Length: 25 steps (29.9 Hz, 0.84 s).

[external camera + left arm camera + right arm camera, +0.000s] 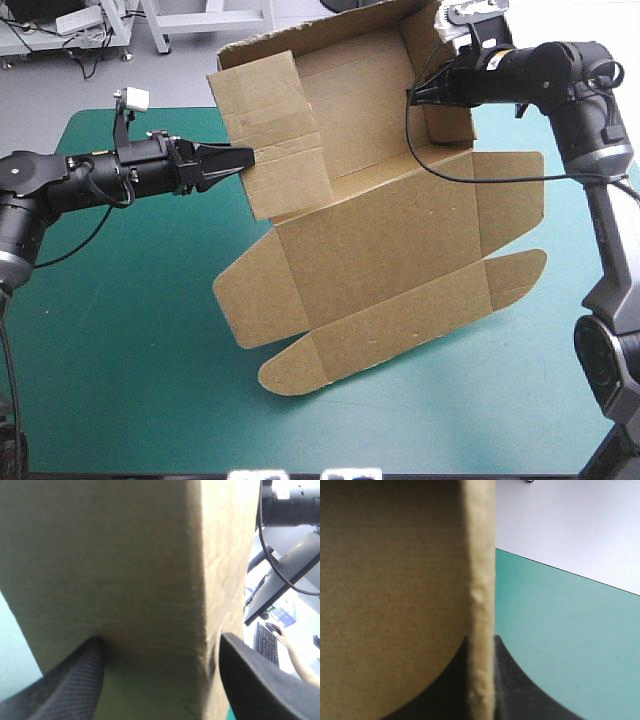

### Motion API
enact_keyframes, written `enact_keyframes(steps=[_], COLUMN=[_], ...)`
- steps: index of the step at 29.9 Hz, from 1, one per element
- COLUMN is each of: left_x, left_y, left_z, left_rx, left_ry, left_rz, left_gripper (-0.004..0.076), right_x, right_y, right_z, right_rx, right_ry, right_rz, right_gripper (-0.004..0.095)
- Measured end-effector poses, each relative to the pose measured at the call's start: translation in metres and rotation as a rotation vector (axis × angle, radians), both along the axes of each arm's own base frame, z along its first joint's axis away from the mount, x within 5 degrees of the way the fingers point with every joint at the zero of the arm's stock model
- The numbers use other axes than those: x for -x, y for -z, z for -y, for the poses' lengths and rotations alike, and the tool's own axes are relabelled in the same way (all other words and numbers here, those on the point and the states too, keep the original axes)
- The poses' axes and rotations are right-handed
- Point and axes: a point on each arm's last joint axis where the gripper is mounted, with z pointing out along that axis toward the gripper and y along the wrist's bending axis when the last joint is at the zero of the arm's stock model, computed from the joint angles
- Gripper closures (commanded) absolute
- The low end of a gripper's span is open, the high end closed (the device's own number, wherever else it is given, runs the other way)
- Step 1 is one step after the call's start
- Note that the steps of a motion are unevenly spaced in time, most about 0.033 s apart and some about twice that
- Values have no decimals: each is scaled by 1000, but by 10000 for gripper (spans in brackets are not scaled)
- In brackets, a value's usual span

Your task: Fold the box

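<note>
Here, your two arms meet at the half-formed brown box (380, 240), which sits near the middle of the teal-green tabletop (120, 350), toward its far edge. The far part of the box is raised, with walls standing. The near panel and its round-ended flaps slope down to the cover.

Your left tool (240, 158) reaches in from the left and meets the box's upright left wall. In the left wrist view that tool (160, 640) has its black fingers (75, 680) spread wide, and a folded corner of the box (125, 555) fills the gap between them. Both fingers sit close against the board. Whether they press on it cannot be told from these views.

Your right tool (415, 95) comes in from the right and takes the top of the box's right wall, near the middle of its edge. In the right wrist view this tool (481, 642) is almost closed. One thickness of board stands edge-on between its two fingers, and the broad face of the box (395, 605) lies to one side. On the other side, open tabletop (560, 645) runs beyond the wall.

The two tools are well apart, with the box's open inside between them.
</note>
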Motion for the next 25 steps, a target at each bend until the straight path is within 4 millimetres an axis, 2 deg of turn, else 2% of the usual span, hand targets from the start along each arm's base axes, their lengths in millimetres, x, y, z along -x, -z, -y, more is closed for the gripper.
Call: enact_keyframes(steps=[8,13,18,25], left_x=[-6,-12,-15,-21], left_y=[0,9,15,16], left_z=[0,8,13,23], left_rx=[-15,-144,-249,-296], left_ry=[-74,-146,-253,-404], left_rz=[21,41,11,23], left_gripper=[246,246,248,277], right_x=[0,-6,-11,-19], right_y=[7,21,29,42], right_z=[-33,-52,-60,-68], right_rx=[76,152,145,113], right_ry=[53,83,89,88], right_rz=[23,16,5,-37], right_gripper=[924,924,924,925])
